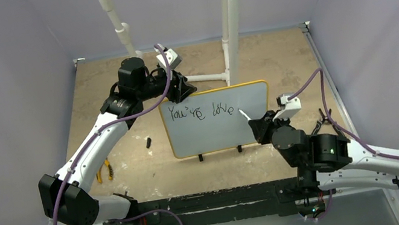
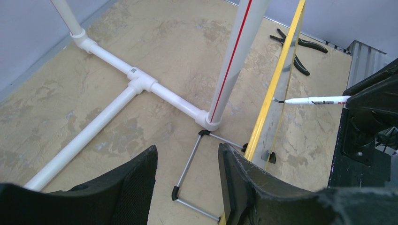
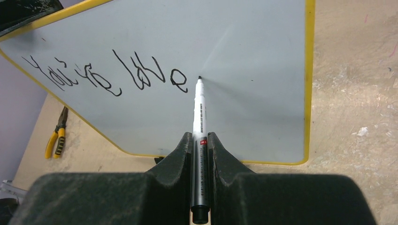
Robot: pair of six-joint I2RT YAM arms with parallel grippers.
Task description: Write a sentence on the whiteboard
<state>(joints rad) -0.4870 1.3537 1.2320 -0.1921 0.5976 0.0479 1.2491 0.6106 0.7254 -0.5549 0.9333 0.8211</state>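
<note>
Yellow-framed whiteboard (image 1: 219, 136) upright mid-table, PVC frame (image 1: 230, 15) behind | sentence (image 1: 200, 112) "You're love" | pliers (image 1: 104, 171), black cap (image 1: 147, 141) lying left | right gripper (image 3: 199, 137) clamps marker (image 3: 199, 112), tip on board | left gripper (image 2: 187, 150), jaws apart, at board's top-left corner

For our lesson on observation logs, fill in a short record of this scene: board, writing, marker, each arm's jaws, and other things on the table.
Whiteboard: upright on its feet, yellow frame
Writing: one line, reads "You're love"
Marker: tip at the board, just right of the last "e"
Right jaws: shut on the marker
Left jaws: open, at the board's top left corner; contact unclear
Also on table: yellow-handled pliers left of the board; white pipe frame behind it
</note>
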